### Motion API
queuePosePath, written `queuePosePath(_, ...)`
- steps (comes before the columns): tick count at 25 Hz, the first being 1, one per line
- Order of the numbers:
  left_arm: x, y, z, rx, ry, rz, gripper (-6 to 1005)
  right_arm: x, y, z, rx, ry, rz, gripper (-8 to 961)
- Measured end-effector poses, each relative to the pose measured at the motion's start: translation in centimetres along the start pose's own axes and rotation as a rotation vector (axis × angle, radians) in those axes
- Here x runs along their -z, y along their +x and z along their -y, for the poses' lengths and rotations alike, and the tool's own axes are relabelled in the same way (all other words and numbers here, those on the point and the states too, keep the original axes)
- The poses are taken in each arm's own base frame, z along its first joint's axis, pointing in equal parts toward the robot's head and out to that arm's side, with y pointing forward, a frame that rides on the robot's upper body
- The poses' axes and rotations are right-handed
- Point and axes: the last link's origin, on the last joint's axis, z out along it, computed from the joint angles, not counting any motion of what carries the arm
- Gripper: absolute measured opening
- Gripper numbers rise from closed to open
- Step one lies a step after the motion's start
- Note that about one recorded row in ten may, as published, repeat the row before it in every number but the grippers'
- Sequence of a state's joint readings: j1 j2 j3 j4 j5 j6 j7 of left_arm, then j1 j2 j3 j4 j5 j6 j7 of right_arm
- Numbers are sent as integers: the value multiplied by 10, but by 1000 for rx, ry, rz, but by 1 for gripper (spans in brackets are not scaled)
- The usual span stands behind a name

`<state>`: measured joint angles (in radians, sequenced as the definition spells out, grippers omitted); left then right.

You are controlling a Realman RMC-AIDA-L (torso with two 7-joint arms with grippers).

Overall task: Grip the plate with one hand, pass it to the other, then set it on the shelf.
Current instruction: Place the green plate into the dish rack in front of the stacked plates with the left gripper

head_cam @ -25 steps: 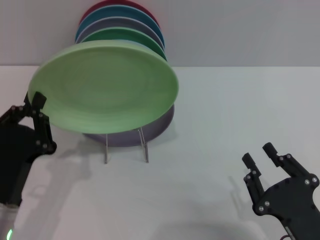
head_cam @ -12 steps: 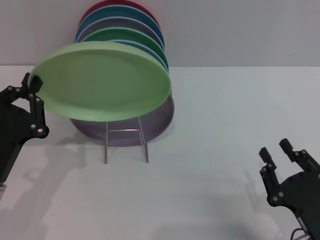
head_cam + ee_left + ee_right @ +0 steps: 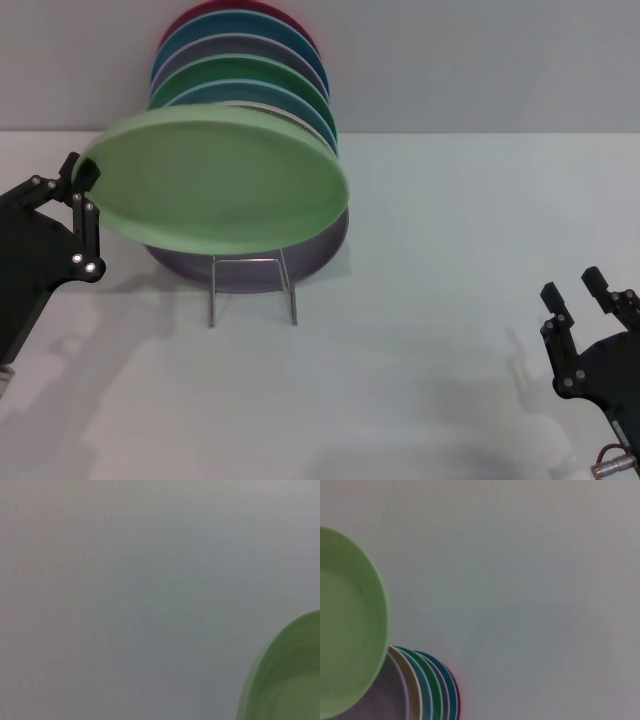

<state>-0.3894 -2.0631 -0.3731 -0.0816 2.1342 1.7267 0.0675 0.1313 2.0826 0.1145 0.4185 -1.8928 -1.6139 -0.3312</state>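
Our left gripper (image 3: 83,178) had its fingers clenched on the plate (image 3: 222,182), held tilted above the shelf (image 3: 251,288) near the surface's (image 3: 450,300) far edge; our right gripper (image 3: 583,293), fingers released, sat near the front right corner.

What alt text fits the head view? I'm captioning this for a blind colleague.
The left gripper holds a pale green plate by its rim, tilted over a wire rack of coloured plates. The right gripper hangs open, far off over the white table.

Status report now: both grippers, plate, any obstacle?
Left gripper shut on plate rim, over the shelf. Right gripper open, low right. Lilac plate directly behind.
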Motion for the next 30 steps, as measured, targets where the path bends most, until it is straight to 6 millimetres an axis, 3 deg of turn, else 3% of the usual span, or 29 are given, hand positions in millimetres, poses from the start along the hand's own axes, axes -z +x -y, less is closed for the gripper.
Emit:
queuePosePath(20, 4, -26, -10, -34, -85, 180, 41, -4, 1, 4, 19, 12, 3, 366)
queuePosePath(30, -6, -33, -20, -73, -100, 219, 58, -11, 2, 5, 21, 5, 3, 366)
